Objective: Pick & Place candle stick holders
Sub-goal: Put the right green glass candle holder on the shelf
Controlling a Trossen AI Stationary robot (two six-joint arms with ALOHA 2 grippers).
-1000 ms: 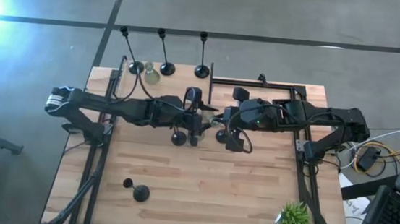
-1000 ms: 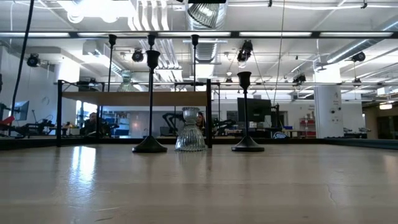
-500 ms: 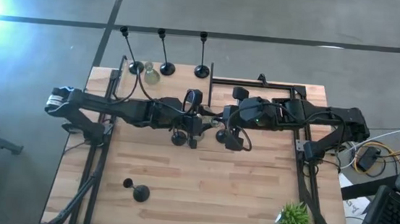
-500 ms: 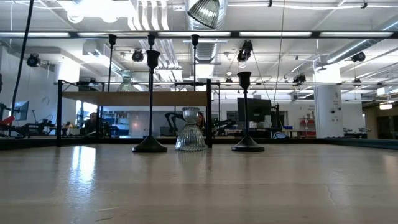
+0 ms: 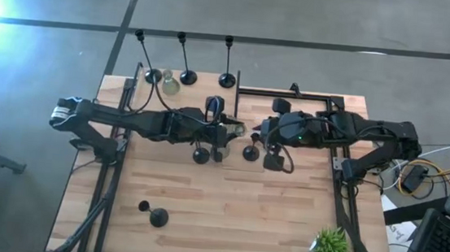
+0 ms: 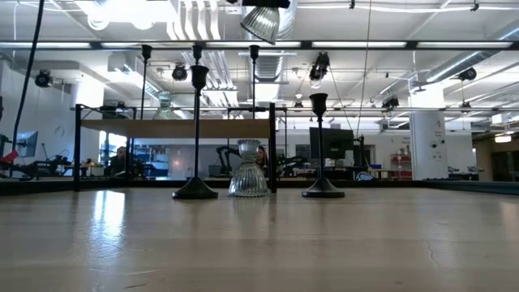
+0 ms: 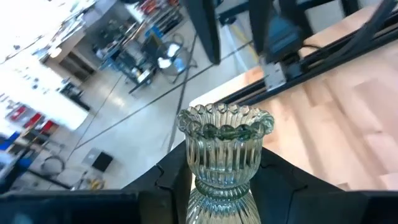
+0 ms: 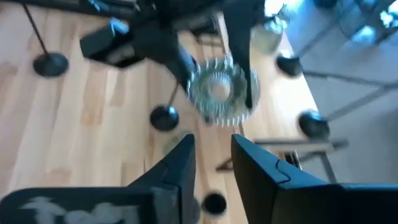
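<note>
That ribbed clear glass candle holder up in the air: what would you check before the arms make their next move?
1. Left gripper shut on the ribbed clear glass candle holder: ok.
2. Glass upright in the grip: no, tilted.
3. Right gripper open and apart from the glass: ok.
4. Short black round-based holder on the wooden table beneath the arms, standing: ok.
5. Where the glass should be set down: cannot tell.
</note>
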